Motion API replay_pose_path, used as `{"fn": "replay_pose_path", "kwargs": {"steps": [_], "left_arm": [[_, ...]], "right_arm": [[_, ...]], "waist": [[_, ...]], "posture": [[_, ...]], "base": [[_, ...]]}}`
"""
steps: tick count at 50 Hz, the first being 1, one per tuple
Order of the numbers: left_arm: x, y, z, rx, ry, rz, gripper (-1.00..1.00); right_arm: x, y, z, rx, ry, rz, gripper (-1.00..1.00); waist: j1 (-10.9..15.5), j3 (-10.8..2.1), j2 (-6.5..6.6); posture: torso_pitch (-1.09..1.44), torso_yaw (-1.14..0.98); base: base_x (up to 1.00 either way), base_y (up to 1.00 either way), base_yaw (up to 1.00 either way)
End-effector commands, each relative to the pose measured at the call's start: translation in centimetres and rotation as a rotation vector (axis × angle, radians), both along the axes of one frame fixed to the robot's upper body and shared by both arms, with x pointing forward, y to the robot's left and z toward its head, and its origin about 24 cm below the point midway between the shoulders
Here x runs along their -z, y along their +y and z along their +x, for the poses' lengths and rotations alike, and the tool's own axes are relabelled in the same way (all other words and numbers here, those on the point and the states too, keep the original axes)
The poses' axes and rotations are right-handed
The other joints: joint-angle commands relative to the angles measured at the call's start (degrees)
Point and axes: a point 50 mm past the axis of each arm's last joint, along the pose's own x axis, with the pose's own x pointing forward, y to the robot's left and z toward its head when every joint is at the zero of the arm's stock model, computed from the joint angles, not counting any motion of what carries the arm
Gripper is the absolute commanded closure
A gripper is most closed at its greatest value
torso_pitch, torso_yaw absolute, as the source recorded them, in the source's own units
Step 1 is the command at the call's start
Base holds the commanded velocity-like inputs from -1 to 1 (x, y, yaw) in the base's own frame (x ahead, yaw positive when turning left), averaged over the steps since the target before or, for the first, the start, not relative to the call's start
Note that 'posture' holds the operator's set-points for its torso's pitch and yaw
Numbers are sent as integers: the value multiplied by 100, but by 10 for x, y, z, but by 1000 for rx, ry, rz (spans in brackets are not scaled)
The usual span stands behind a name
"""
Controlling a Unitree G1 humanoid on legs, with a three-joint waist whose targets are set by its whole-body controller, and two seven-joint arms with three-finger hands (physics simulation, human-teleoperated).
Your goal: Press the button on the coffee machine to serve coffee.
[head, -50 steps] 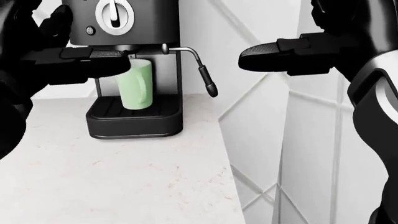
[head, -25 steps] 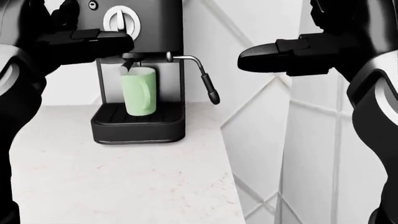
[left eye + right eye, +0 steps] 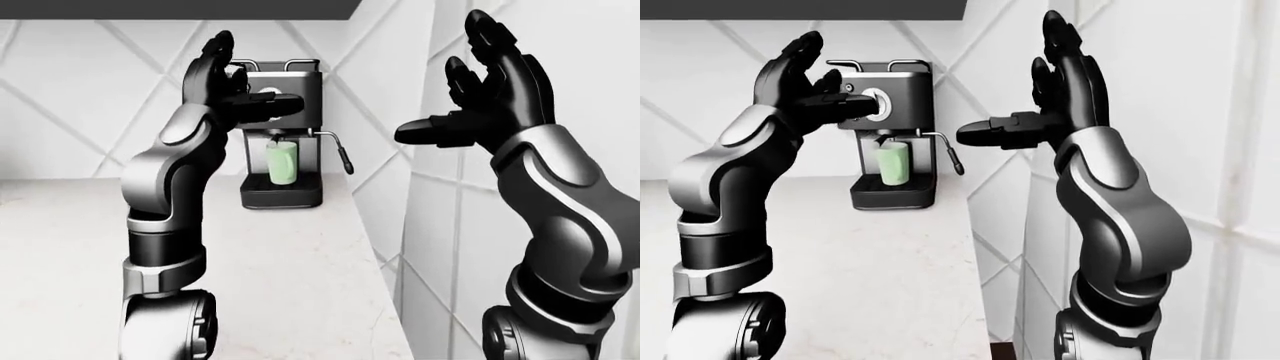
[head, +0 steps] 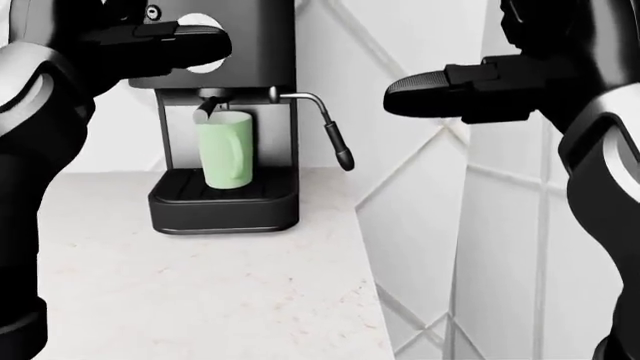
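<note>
Reaching up w/ its left hand (image 3: pixel 805 86), the robot has one long finger (image 4: pixel 185 41) lying across the face of the coffee machine (image 3: pixel 285 135); fingers spread, holding nothing; the tip covers part of the round white dial (image 3: pixel 878 104) in the right-eye view; can't tell if it touches. A tiny button (image 4: pixel 152 11) shows just above that finger in the head view, at the top edge. The machine is black and stands on the pale counter (image 4: pixel 200 292) near the counter's right edge, close to the white tiled wall (image 3: pixel 60 90). A green mug (image 4: pixel 224 150) sits upright on the machine's drip tray (image 4: pixel 222 202) — right under the spout; a thin steam wand (image 4: pixel 335 139) sticks out to the right and hangs down. The right hand (image 3: pixel 490 90) is up high, well apart from the machine; fingers spread, thumb pointing left — nothing in it.
</note>
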Motion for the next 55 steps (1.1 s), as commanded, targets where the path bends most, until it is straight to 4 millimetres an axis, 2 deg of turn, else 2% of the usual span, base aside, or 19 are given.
{"fn": "replay_pose_path", "kwargs": {"steps": [1,17,44,55], "left_arm": [[-17,0,0,1,-85,-1,-100],[0,0,8,-5,-55,5,-100],[0,0,28,-7,-49,-20,-100],[7,0,41,-13,-32,-21,-100]], "right_arm": [[-13,0,-3,3,-67,2,-100],[-13,0,-3,4,-67,1,-100],[-12,0,-2,6,-67,1,-100],[-12,0,-1,8,-67,2,-100]], "waist": [[-1,-2,-1],[-14,-15,-19],[-5,-29,-30],[-4,-38,-38]], "posture": [[-80,0],[-80,0],[-80,0],[-80,0]], "base": [[0,0,0],[0,0,0],[0,0,0],[0,0,0]]}}
